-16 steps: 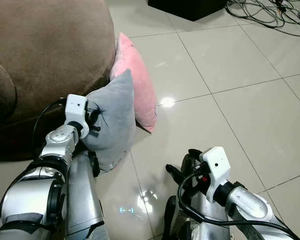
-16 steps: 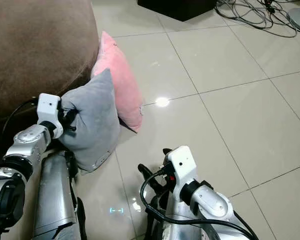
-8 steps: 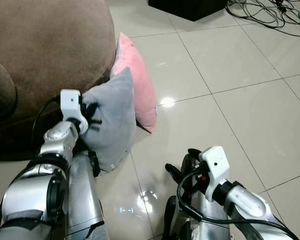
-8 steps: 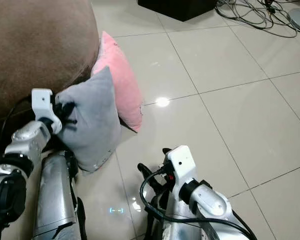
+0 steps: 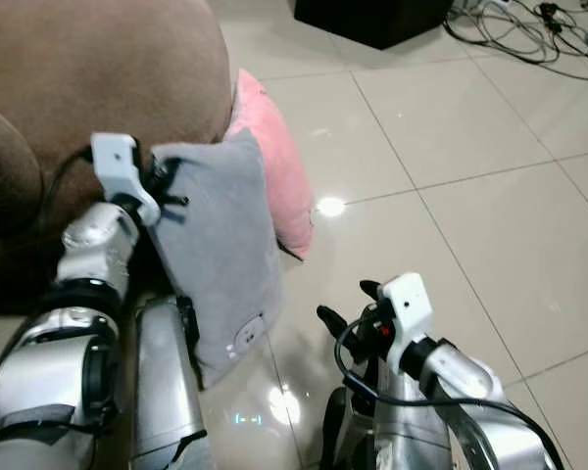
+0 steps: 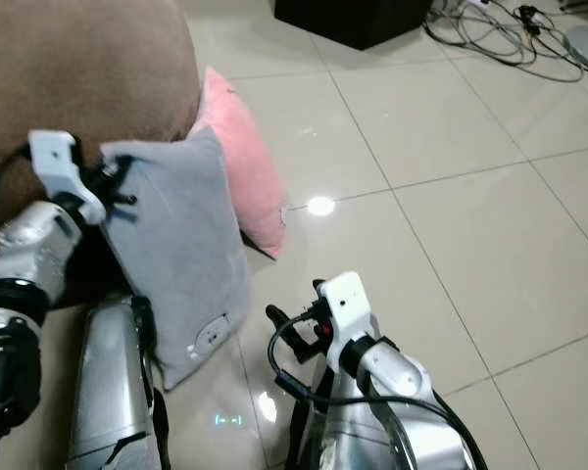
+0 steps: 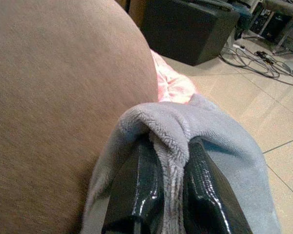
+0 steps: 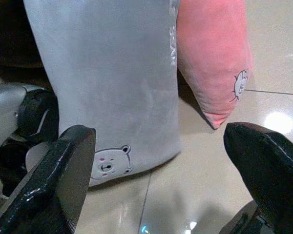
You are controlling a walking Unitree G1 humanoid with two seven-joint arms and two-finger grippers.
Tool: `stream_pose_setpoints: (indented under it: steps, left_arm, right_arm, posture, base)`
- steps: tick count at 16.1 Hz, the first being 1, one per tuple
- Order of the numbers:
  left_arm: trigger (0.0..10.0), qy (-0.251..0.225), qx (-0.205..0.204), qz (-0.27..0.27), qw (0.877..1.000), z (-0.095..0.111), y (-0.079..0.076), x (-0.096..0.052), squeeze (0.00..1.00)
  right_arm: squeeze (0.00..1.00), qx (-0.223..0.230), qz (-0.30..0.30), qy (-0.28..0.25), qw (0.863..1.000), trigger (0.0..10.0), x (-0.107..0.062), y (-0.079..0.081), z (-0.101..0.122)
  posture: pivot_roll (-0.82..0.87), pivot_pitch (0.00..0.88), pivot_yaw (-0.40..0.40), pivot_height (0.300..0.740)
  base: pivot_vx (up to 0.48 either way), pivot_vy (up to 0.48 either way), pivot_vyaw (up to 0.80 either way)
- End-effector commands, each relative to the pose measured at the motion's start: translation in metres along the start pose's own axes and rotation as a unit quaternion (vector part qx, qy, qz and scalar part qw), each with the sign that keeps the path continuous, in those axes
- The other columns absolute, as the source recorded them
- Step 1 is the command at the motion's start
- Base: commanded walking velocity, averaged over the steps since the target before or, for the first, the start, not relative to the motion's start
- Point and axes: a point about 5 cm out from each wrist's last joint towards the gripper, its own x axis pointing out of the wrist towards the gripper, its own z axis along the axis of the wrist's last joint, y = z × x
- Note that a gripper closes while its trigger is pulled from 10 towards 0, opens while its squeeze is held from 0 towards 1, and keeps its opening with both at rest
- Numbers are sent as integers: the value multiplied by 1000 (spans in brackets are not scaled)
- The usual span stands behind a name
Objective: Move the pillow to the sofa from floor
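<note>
Since the frame a second ago, the soft grey plush pillow (image 5: 219, 250) has been raised by its top corner and now hangs upright against the rounded brown upholstered sofa (image 5: 88, 88), its lower edge near the glossy beige tiled floor (image 5: 470, 176). That corner is pinched between the pressed-together fingers (image 7: 139, 195) of the left gripper (image 7: 162, 187). A pink pillow (image 5: 272, 171) leans just behind. The right gripper (image 8: 161, 180) is held low — fingers spread, holding nothing. The lift is judged under way; more height is called for next — then a carry over the sofa's edge.
</note>
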Motion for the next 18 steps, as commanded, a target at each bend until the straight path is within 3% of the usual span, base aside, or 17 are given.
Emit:
stream_pose_setpoints:
  steps: [1, 6, 10, 12, 14, 15, 17, 18]
  left_arm:
    - [0, -62, 34, -2, 998, 35, 5, 2, 0]
    - [0, -87, 82, -5, 993, 61, 10, -3, 0]
    - [0, -162, 103, -1, 981, 118, 10, -12, 0]
    - [0, -171, 116, 4, 978, 127, 12, -17, 0]
    - [0, -165, 120, 11, 979, 128, 14, -25, 0]
    - [0, -154, 111, 12, 982, 118, 12, -28, 0]
    - [0, -123, 89, 7, 988, 83, -2, -33, 0]
    - [0, -121, 55, 19, 991, 70, -8, -35, 0]
  right_arm:
    - [0, 2, -14, 5, 1000, 10000, 2, -6, -6]
    - [0, 17, -58, -17, 998, 10000, 21, -25, -3]
    - [0, 13, -73, -39, 996, 10000, 36, -36, 3]
    - [0, 12, -80, -40, 996, 10000, 38, -38, 2]
    - [0, 4, -100, -43, 994, 10000, 41, -42, 3]
    - [0, 2, -113, -48, 992, 10000, 42, -45, 5]
    - [0, 8, -128, -68, 989, 10000, 42, -49, 12]
    - [0, 14, -125, -89, 988, 10000, 42, -49, 19]
  posture:
    - [158, 120, -106, 435]
    - [216, 69, -93, 435]
    - [262, 41, -85, 435]
    - [272, 37, -85, 435]
    - [280, 30, -81, 435]
    - [283, 26, -78, 435]
    - [278, 26, -78, 435]
    - [276, 23, -78, 440]
  base:
    - [0, 0, 0]
    - [0, 0, 0]
    - [0, 0, 0]
    - [0, 0, 0]
    - [0, 0, 0]
    - [0, 0, 0]
    - [0, 0, 0]
    - [0, 0, 0]
